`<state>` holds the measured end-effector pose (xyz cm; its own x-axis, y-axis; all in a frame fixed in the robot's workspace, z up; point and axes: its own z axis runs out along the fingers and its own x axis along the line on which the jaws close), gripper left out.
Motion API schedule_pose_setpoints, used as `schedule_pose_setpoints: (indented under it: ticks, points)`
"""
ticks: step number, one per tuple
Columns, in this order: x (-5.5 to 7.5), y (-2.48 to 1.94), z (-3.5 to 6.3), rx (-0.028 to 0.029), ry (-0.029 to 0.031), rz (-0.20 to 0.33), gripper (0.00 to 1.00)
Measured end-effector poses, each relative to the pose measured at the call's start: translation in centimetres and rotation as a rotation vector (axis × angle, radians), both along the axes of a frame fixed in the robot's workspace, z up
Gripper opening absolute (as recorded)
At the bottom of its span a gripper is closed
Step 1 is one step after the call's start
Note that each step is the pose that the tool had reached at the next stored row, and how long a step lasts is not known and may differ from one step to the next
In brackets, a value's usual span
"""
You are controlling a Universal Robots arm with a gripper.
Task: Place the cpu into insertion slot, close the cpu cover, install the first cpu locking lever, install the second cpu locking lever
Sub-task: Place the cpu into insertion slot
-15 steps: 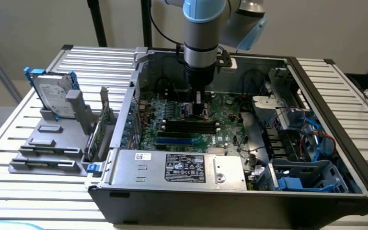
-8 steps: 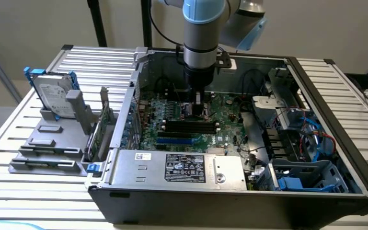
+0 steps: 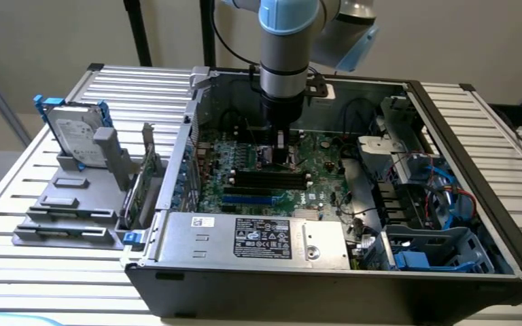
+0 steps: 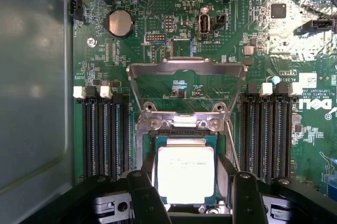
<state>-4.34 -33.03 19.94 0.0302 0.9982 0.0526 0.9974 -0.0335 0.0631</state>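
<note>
The cpu (image 4: 185,174), a pale silvery square chip, lies flat in the insertion slot (image 4: 179,132), whose black rim frames it on the green motherboard (image 4: 158,50). The cpu cover (image 4: 187,67), a thin silvery frame with a window, stands swung up behind the slot, and the board shows through it. My gripper (image 4: 192,181) hovers right over the slot and is open. Its black fingers (image 4: 142,195) straddle the chip, with a gap showing on one side. In the exterior view the gripper (image 3: 279,155) reaches straight down into the computer case over the motherboard (image 3: 320,170).
Long black memory slots (image 4: 102,134) (image 4: 268,134) flank the socket, and a coin battery (image 4: 119,22) sits beyond it. The grey power supply box (image 3: 252,238) fills the case's near side. A blue drive cage and cables (image 3: 433,248) are at the exterior view's right. A hard drive (image 3: 75,136) stands outside the case.
</note>
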Motion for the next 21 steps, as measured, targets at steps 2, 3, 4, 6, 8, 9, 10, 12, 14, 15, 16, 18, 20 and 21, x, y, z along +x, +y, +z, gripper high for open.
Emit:
schedule_pose_setpoints:
  ticks: [2, 3, 4, 6, 8, 9, 10, 12, 14, 15, 16, 18, 20, 21]
  points:
    - [-0.01, 0.02, -0.04, 0.0000, -0.0001, 0.000, 0.55]
    - [-0.01, 0.04, -0.05, 0.0002, -0.0002, 0.000, 0.55]
    - [-0.02, 0.06, -0.07, 0.0003, -0.0002, -0.001, 0.55]
    - [-0.02, 0.09, -0.08, 0.0001, -0.0001, -0.001, 0.55]
    - [-0.02, 0.13, -0.09, 0.0001, 0.0000, -0.001, 0.55]
    - [-0.02, 0.15, -0.10, 0.0001, -0.0001, -0.001, 0.55]
    - [-0.02, 0.16, -0.11, 0.0001, 0.0000, -0.001, 0.55]
    - [-0.02, 0.16, -0.11, -0.0001, 0.0000, -0.001, 0.55]
    - [-0.02, 0.17, -0.13, 0.0000, 0.0000, -0.001, 0.55]
    - [-0.02, 0.16, -0.13, 0.0000, 0.0000, -0.001, 0.55]
    - [-0.02, 0.16, -0.14, 0.0001, 0.0000, -0.002, 0.55]
    - [-0.02, 0.17, -0.14, 0.0000, 0.0000, -0.003, 0.55]
    - [-0.02, 0.17, -0.15, -0.0004, -0.0001, -0.005, 0.55]
    - [-0.02, 0.17, -0.15, -0.0008, -0.0003, -0.006, 0.55]
